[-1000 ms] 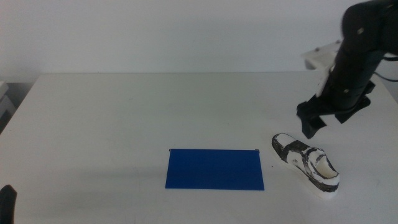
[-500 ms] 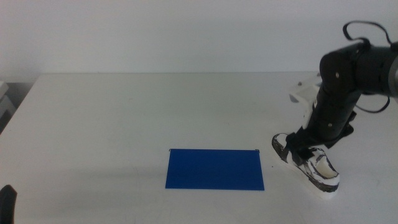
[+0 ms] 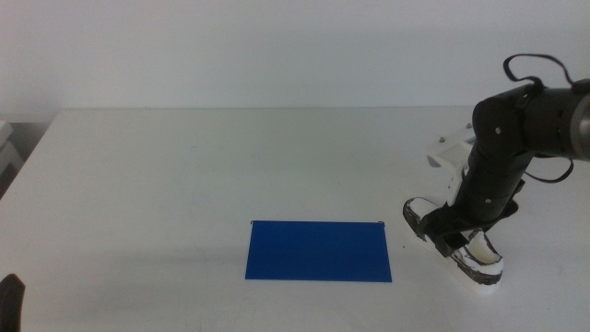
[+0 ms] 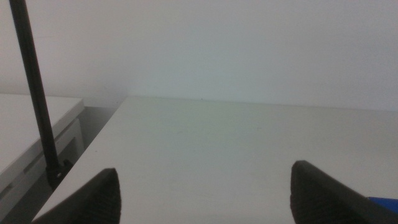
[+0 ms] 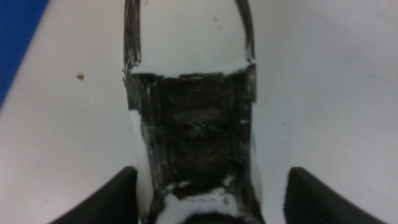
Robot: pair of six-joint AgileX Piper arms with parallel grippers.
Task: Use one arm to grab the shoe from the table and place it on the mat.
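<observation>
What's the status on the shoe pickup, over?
Right gripper down over small white-and-black sneaker, jaws open astride it, not closed. Sneaker on white table, beside deep blue mat. Left gripper waiting, open. Nothing between.

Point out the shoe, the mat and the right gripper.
shoe point(image 3: 483, 261), middle view, on the white end nearest the camera.
mat point(image 3: 318, 250), middle view, middle of the blue rectangle.
right gripper point(image 3: 458, 228), middle view, between its jaws, which straddle the shoe's middle.
</observation>
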